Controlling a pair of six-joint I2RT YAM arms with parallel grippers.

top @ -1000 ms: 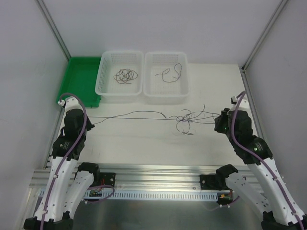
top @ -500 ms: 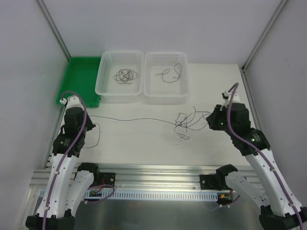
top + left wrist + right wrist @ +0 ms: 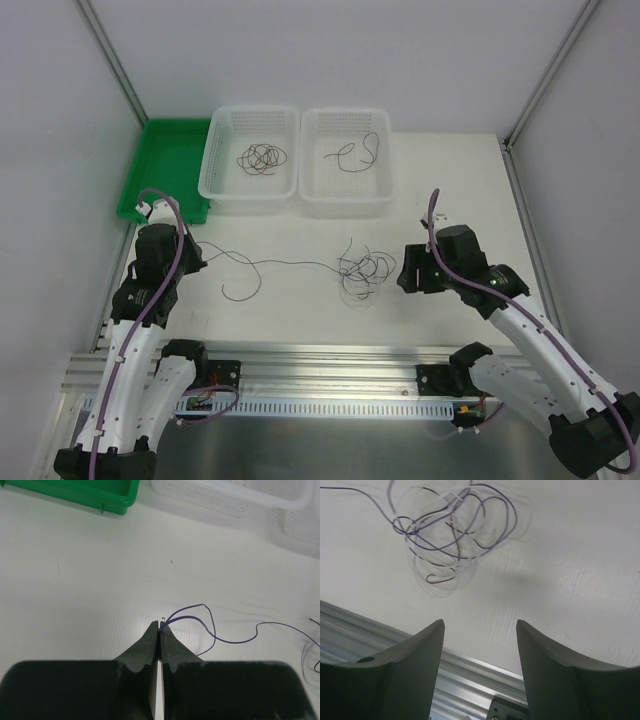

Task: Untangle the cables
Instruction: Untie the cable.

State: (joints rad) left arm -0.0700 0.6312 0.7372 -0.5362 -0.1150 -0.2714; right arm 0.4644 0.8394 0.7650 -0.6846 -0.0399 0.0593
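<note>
A small tangle of thin dark and whitish cables (image 3: 362, 268) lies on the white table, mid-right. One dark cable (image 3: 262, 263) runs slack from it leftward, with a loop, to my left gripper (image 3: 197, 250). In the left wrist view that gripper (image 3: 160, 626) is shut on the purple cable partway along, short of its loose end (image 3: 235, 642). My right gripper (image 3: 406, 275) stands just right of the tangle. In the right wrist view it (image 3: 480, 622) is open and empty, and the tangle (image 3: 452, 535) lies ahead of the fingers, apart from them.
Two white baskets (image 3: 215, 185) (image 3: 385, 190) stand at the back, each with a coiled cable inside (image 3: 262, 158) (image 3: 357, 152). A green tray (image 3: 165, 175) sits left of them. The aluminium rail (image 3: 470, 662) edges the table near the right gripper.
The right gripper has opened, let go of the cable and swung left toward the tangle. The stretched cable has gone slack and looped. The tangle has slid left.
</note>
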